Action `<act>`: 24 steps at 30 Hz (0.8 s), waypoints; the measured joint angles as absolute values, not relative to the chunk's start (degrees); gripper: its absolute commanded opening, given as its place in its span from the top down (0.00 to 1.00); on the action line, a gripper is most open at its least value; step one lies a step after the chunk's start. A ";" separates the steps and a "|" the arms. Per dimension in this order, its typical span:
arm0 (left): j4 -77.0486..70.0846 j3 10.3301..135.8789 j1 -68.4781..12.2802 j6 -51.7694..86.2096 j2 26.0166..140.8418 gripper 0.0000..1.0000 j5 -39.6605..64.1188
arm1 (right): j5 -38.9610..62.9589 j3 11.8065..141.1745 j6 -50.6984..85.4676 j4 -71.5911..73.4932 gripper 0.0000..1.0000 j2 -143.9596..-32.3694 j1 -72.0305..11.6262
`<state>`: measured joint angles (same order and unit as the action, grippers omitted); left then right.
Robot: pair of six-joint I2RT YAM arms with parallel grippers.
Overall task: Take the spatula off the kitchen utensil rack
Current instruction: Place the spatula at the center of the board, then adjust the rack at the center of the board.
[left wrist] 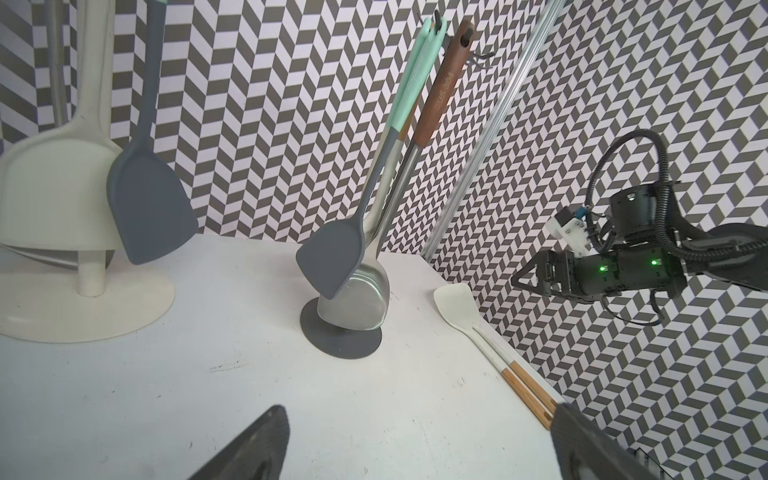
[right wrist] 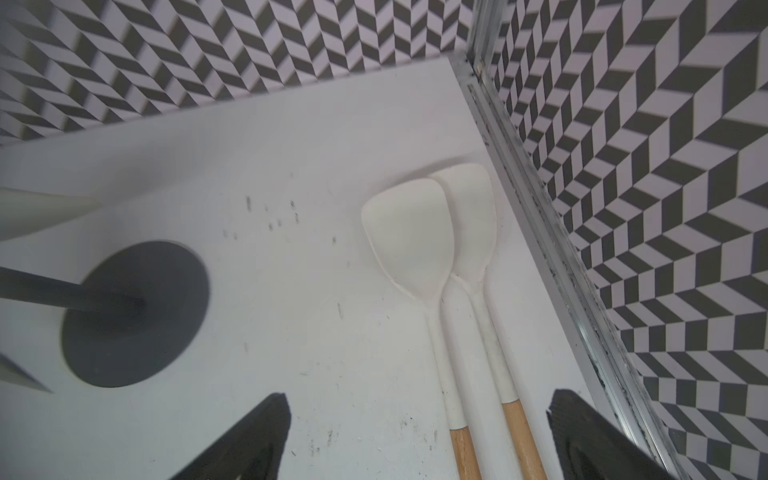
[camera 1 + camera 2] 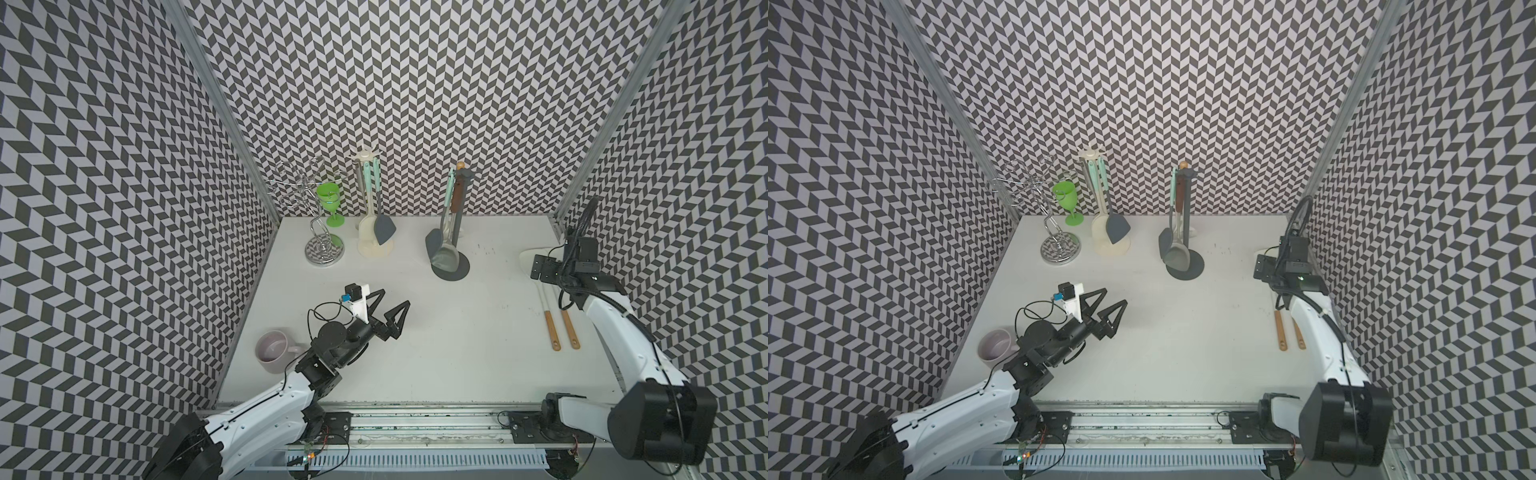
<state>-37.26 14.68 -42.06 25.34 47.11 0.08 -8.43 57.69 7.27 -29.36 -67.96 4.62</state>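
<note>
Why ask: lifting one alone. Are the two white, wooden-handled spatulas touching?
Touching: the right wrist view shows the inner spatula head overlapping the wall-side spatula.

White arms [image 3: 266, 411], black joints [image 3: 332, 336], looping cables [image 3: 575, 249]

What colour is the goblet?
The goblet is bright green, clearest in a top view.

Matt white spatulas [image 2: 409, 232] — wooden handles [image 2: 461, 453] — glossy metal turner [image 1: 353, 299].
</note>
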 measured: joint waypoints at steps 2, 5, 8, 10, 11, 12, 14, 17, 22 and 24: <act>-36.82 14.68 -42.09 25.06 45.54 0.00 -0.30 | -6.96 56.31 10.00 -27.86 0.00 -63.77 4.62; -35.81 14.68 -42.41 24.71 43.13 0.00 -0.47 | -5.28 53.15 15.90 -26.09 0.00 -57.58 4.62; -35.29 14.68 -43.51 24.23 40.64 0.00 -0.82 | -1.58 48.69 21.32 -23.27 0.00 -51.68 4.62; -35.33 14.66 -44.42 23.42 39.16 0.00 -1.23 | 2.55 44.49 24.84 -20.18 0.00 -46.98 4.62; -35.48 14.57 -44.71 23.16 38.70 0.00 -1.50 | 4.14 42.65 26.09 -18.70 0.00 -44.91 4.60; -35.86 14.28 -44.99 22.85 38.41 0.00 -1.78 | 6.11 40.36 27.40 -16.73 0.00 -42.44 4.60; -37.04 13.08 -45.25 22.41 38.61 0.00 -2.42 | 9.17 36.21 30.13 -13.04 0.00 -37.91 4.60; -37.63 12.14 -45.25 22.04 41.12 0.00 -3.95 | 12.47 31.81 32.75 -8.43 0.00 -33.30 4.60; -36.60 12.80 -45.39 22.17 49.36 0.00 -5.96 | 15.18 29.76 34.48 -4.12 0.00 -30.61 4.60; -35.53 14.20 -45.69 22.96 51.62 0.00 -6.31 | 15.29 28.86 35.22 -3.03 0.00 -29.56 4.60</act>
